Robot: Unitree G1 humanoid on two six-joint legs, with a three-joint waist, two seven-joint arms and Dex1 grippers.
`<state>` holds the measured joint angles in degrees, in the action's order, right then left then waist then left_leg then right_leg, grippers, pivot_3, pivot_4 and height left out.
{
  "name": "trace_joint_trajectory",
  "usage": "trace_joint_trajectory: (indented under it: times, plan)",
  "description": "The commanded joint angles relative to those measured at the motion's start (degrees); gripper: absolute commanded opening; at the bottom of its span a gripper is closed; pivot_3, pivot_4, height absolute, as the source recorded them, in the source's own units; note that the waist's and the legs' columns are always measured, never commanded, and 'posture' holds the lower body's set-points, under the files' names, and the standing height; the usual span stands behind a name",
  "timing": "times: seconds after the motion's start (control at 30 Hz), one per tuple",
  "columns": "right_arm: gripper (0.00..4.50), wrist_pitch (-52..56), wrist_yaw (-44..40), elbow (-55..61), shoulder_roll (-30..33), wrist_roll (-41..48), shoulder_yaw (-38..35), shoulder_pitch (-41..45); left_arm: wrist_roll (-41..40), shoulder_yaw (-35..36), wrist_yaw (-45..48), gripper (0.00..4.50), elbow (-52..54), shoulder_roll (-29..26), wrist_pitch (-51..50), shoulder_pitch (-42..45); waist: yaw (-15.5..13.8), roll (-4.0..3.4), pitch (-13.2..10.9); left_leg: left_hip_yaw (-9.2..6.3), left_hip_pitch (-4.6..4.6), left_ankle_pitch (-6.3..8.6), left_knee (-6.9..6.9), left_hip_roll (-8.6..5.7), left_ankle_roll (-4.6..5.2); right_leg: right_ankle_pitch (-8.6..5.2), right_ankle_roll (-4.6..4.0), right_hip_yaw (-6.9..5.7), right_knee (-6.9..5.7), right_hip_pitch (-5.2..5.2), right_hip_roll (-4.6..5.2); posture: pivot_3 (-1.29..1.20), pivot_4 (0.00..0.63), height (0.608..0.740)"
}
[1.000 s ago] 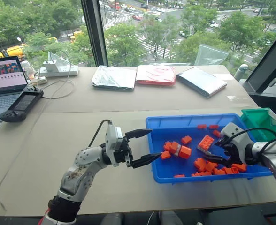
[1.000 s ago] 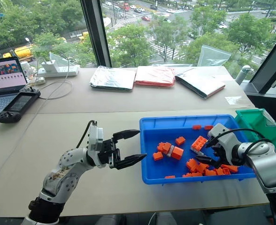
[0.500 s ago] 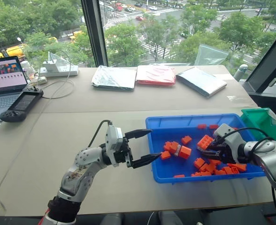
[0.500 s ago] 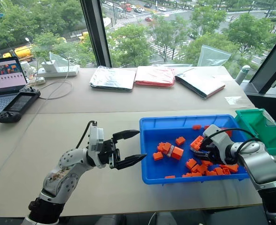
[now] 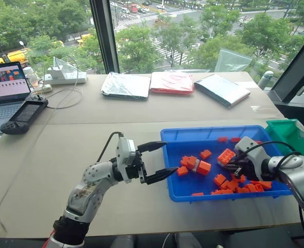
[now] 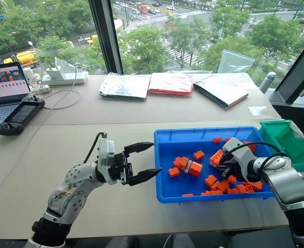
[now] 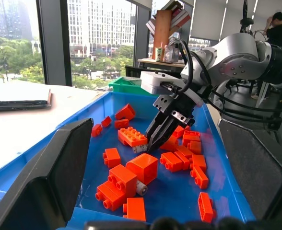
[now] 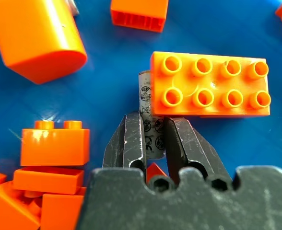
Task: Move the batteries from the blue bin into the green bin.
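Battery [image 8: 147,125] pinched in right gripper [image 8: 150,136], clenched on its lower half, over right part of blue bin [image 5: 193,135]; upper end sits beside long orange brick [image 8: 209,84]. Lift straight, keep grip firm, then swing right to green bin [image 5: 291,130]. Bricks crowd around; bin's right wall must be cleared. Second battery [image 7: 141,187] among the bricks at bin's middle. Left gripper [image 5: 156,161] spread, empty, at bin's left edge.
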<state>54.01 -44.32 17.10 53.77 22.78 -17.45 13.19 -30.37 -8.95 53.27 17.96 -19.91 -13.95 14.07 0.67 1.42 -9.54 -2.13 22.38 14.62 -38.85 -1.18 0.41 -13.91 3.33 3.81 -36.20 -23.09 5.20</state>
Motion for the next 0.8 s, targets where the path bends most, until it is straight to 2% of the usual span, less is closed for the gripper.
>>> trace_joint_trajectory:
  times: [0.03,0.2,0.27,0.33,0.63,0.7,0.77,0.8]
  plan:
    - [0.25,-1.17,10.22,-4.56,-1.53,-4.85,-4.23,3.44,-0.41,0.16,0.18,4.5,0.87,-0.06,-0.01,1.12,0.01,0.0,0.0,0.0,0.0,0.0,0.0,0.0,0.0,0.0,0.0,0.0,0.0,0.0,0.0,0.0,0.15,0.74]
    - [0.25,-3.24,27.74,-12.09,-5.04,-12.67,-9.19,10.21,-0.54,0.22,0.26,4.5,0.77,-0.15,-0.22,1.44,0.05,-0.03,0.01,0.05,0.01,0.0,0.01,-0.05,-0.01,0.0,-0.01,0.03,-0.03,-0.05,0.01,0.0,0.15,0.74]
    - [0.25,-3.84,36.36,-13.0,-6.94,-17.13,-11.87,10.88,-0.49,0.21,0.21,4.5,0.79,-0.19,-0.26,1.55,0.04,-0.04,0.02,0.04,0.02,0.0,0.05,-0.08,-0.01,0.0,-0.01,0.03,-0.03,-0.07,0.01,0.0,0.15,0.74]
    - [0.25,-3.79,41.29,-14.0,-8.41,-19.25,-13.96,11.42,-0.49,0.2,0.11,4.5,0.87,-0.16,-0.35,1.65,-0.14,-0.05,0.03,0.04,0.04,0.0,0.07,-0.08,-0.01,0.0,-0.01,0.03,-0.01,-0.07,0.02,0.0,0.15,0.74]
    - [0.25,-5.39,41.27,-18.39,-8.77,-19.78,-12.04,12.84,-0.38,0.16,0.01,4.5,0.93,-0.11,-0.41,1.75,0.48,-0.12,0.06,0.31,-0.02,-0.01,0.06,-0.08,0.0,0.03,0.01,0.12,-0.02,-0.04,-0.01,0.0,0.15,0.74]
    - [1.26,-6.04,41.41,-19.47,-8.74,-19.91,-12.15,13.04,-0.41,0.31,-0.01,4.5,1.16,-0.2,-0.5,1.56,0.46,-0.12,0.06,0.39,-0.02,0.0,0.06,-0.07,0.0,0.03,0.0,0.12,-0.02,-0.04,-0.02,0.0,0.15,0.74]
    - [1.97,-6.48,41.54,-20.08,-8.7,-19.92,-12.18,13.14,-0.39,0.37,-0.01,4.5,1.25,-0.23,-0.55,1.48,0.37,-0.12,0.06,0.46,-0.01,0.0,0.05,-0.06,0.0,0.03,0.01,0.12,-0.01,-0.04,0.01,0.0,0.15,0.74]
    - [2.17,-6.7,41.61,-20.32,-8.71,-19.94,-12.15,13.19,-0.34,0.39,-0.03,4.5,1.25,-0.25,-0.52,1.46,0.35,-0.12,0.06,0.48,-0.01,0.0,0.05,-0.06,0.0,0.03,0.01,0.12,-0.01,-0.04,0.02,0.0,0.15,0.74]
